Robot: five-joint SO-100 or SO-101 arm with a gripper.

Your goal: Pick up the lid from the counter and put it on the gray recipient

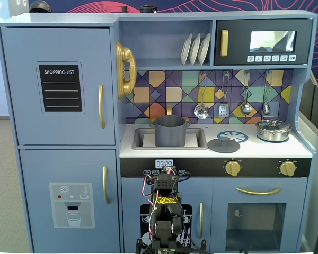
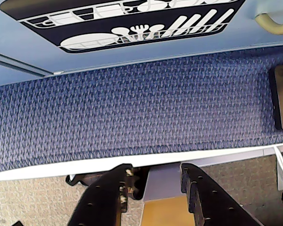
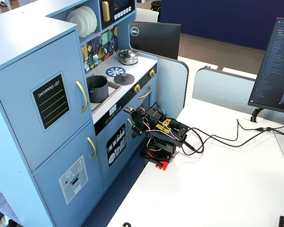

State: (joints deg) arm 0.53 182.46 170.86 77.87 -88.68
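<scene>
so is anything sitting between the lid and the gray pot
Nothing visible does. In a fixed view the lid lies on the counter just right of the sink, where the gray pot stands open-topped, with only bare counter and sink rim between them. The gripper is folded low, just below the counter.

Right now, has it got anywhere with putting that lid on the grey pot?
Nothing looks done. The lid lies on the counter beside the sink; the gray pot stands uncovered in the sink. The gripper is folded in front of the control panel, open and empty. Reaching, lifting and placing the lid all remain.
</scene>
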